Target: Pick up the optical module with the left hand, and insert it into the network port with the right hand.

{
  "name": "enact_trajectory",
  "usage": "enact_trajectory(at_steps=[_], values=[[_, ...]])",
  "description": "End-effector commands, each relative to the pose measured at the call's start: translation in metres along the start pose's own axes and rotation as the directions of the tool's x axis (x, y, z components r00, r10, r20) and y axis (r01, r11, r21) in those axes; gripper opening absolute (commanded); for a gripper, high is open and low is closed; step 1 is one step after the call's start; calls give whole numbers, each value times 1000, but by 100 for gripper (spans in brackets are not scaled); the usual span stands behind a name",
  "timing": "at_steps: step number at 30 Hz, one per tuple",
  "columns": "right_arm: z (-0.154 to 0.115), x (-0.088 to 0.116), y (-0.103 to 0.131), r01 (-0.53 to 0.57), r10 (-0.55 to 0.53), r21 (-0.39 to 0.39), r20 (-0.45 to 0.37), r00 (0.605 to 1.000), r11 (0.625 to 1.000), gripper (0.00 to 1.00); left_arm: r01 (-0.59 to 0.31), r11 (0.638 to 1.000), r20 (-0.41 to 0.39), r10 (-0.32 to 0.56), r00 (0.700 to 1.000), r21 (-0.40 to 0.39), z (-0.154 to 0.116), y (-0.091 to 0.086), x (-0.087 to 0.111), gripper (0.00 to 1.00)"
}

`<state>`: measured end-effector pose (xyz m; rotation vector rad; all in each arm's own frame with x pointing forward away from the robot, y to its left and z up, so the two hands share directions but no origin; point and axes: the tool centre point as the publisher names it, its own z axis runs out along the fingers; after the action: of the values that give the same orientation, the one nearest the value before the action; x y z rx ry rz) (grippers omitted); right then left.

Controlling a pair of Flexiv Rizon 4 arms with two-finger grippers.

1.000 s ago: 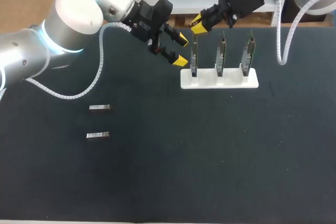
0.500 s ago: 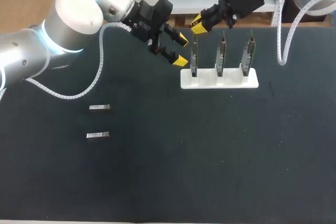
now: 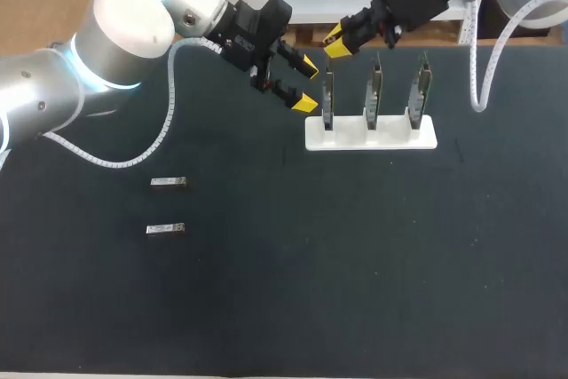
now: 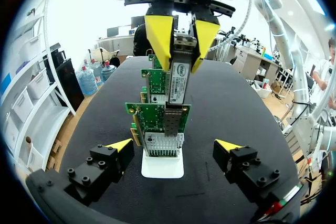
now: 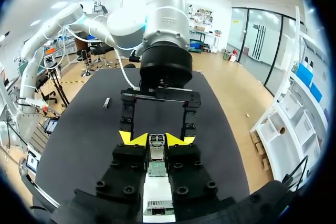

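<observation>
**Desk:** Right gripper [image 5: 156, 139] first. What did you have?

**Me:** It was pinching the module [image 4: 177, 80] between both yellow tips, gripping the upper end, with the body hanging straight down. The hold looked firm from two sides, as far as I could judge.

**Desk:** And below it?

**Me:** The module's lower end sat right at the port [image 4: 169, 124] on the nearest card [image 4: 149, 113], the end one of three standing in the white rack [image 3: 373, 135]. I couldn't tell whether it had entered the cage or only met its mouth.

**Desk:** Left gripper [image 3: 307, 84]?

**Me:** Spread wide and empty, just beside that same card, with its tips either side of the rack's end in its own camera. Two spare modules [image 3: 169, 183] lay well apart from all this on the table [image 3: 355, 290], out at my left.

**Desk:** Risks?

**Me:** Alignment, mainly. If the module met the cage a shade tilted, pushing down could jam it or bend the card, which seemed held only by its slot in the rack. A hard push could also tip or drag the rack, since nothing braced it. And with the left tips so near, a sideways correction by the right arm risked a knock between the two.
</observation>
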<state>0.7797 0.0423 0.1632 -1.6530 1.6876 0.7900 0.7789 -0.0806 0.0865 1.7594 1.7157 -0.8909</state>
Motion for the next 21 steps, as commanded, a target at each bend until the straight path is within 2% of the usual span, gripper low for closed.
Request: enact_trajectory(at_steps=[1, 21], values=[[2, 3, 2, 1, -1, 2, -1, 1000, 1000, 0, 3, 1000, -6, -3, 1000, 4, 0, 2, -1, 100], [2, 2, 0, 4, -4, 1, -3, 1000, 1000, 0, 3, 1000, -6, -3, 1000, 4, 0, 2, -1, 100]])
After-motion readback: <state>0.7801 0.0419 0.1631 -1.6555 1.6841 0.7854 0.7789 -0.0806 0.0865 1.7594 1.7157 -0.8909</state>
